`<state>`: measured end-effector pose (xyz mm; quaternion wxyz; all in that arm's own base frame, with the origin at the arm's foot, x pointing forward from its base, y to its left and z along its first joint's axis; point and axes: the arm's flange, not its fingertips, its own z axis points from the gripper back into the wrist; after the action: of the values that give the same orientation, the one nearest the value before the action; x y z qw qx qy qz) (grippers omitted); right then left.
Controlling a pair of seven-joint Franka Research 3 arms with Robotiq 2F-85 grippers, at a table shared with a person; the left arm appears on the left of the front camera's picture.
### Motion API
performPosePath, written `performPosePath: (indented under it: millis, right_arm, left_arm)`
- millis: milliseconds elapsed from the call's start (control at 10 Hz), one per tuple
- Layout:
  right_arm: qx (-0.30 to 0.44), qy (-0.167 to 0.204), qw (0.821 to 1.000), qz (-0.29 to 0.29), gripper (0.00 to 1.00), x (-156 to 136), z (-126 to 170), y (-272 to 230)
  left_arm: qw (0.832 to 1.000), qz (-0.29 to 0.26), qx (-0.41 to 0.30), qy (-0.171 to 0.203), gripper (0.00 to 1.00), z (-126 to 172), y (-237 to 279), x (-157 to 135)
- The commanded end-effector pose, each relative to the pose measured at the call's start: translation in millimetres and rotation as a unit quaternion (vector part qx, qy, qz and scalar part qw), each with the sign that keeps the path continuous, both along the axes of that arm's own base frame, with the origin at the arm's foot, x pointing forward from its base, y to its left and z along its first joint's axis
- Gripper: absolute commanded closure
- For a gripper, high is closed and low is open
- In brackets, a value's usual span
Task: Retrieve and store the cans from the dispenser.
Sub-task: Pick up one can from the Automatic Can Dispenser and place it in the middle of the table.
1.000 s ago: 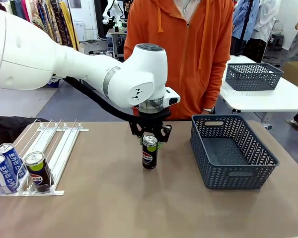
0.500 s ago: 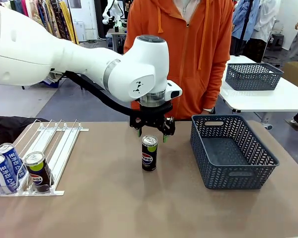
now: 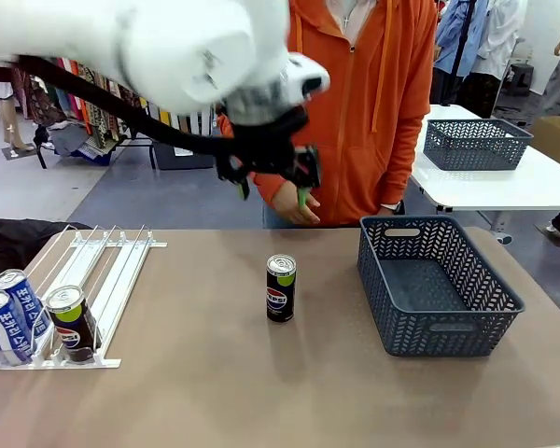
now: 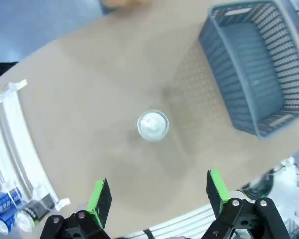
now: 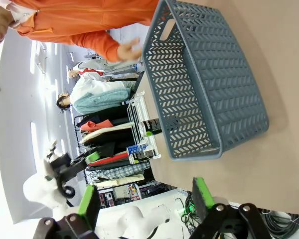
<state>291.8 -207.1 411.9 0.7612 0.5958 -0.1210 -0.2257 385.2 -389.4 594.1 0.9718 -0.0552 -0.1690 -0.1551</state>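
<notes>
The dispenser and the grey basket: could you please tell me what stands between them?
In the front view, one black can stands upright on the table between the dispenser and the basket, touching neither; otherwise the stretch is bare.

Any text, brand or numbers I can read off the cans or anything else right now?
Standing black can: round red-white-blue logo, with the word PEPSI.
Blue cans in the dispenser: white lettering, partly legible as 포카리 (Pocari).
No other text can be read.
</notes>
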Motion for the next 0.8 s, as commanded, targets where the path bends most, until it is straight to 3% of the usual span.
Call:
performPosePath:
  millis: [0, 200, 300, 500, 700]
  right_arm:
    - [0.0, 0.003, 1.0, 0.003, 0.0, -1, 5, -3]
    - [0.0, 0.003, 1.0, 0.003, 0.0, -1, 5, -3]
    - [0.0, 0.003, 1.0, 0.003, 0.0, -1, 5, -3]
    - [0.0, 0.003, 1.0, 0.003, 0.0, -1, 5, -3]
    - [0.0, 0.003, 1.0, 0.003, 0.0, -1, 5, -3]
  left_arm:
    - [0.998, -0.026, -0.063, 0.017, 0.0, 26, 85, -34]
    - [0.982, -0.043, -0.177, 0.049, 0.0, 46, 182, -38]
    - [0.962, -0.052, -0.258, 0.072, 0.0, 46, 240, -41]
    - [0.913, -0.033, -0.401, 0.062, 0.0, 30, 329, -56]
    - [0.847, 0.016, -0.53, 0.039, 0.0, -2, 397, -74]
